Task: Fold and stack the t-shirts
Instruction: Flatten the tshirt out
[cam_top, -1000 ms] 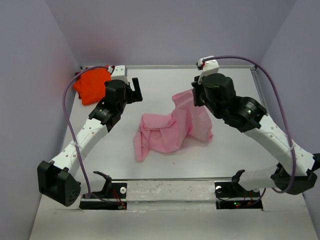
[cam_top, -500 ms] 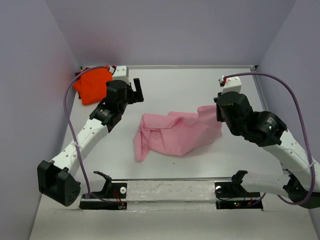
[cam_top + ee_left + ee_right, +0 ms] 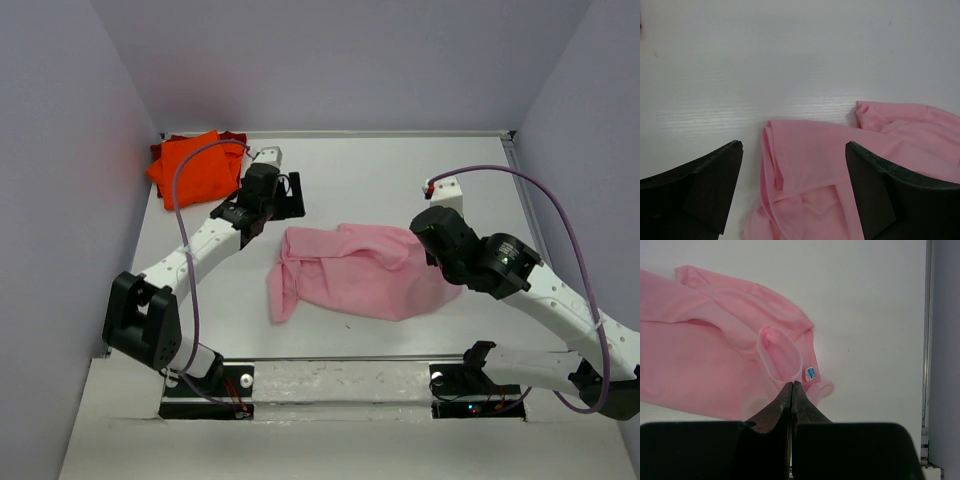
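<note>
From above, the pink t-shirt lies rumpled on the table between the two arms, drawn out into a rough sideways strip. The left gripper hangs at the shirt's far-left corner with its jaws wide apart and nothing in them. The right arm covers the shirt's right edge with its wrist, so its fingers are hidden in this view. On the side of the left jaws away from the pink cloth, the orange t-shirt sits folded. It lies on the dark red t-shirt, of which only slivers show. That corner looks like the place for the stack.

In the left wrist view, the two dark fingers stand well apart. A doubled edge of the pink cloth lies below the gap between them, and bare table stretches beyond the tips. The wide opening over that edge suggests the jaws are poised to drop onto a corner.

In the right wrist view, the right gripper has its jaws pressed together. A looped fold of pink cloth runs up to the tips, so it reads as a pinch on the shirt's edge. A small blue label sits just right of the tips, which suggests the neck end. Most of the shirt spreads ahead and to the left of the jaws. Holding that end probably lets the arm tug the cloth flat, as it is too creased to fold yet.
</note>
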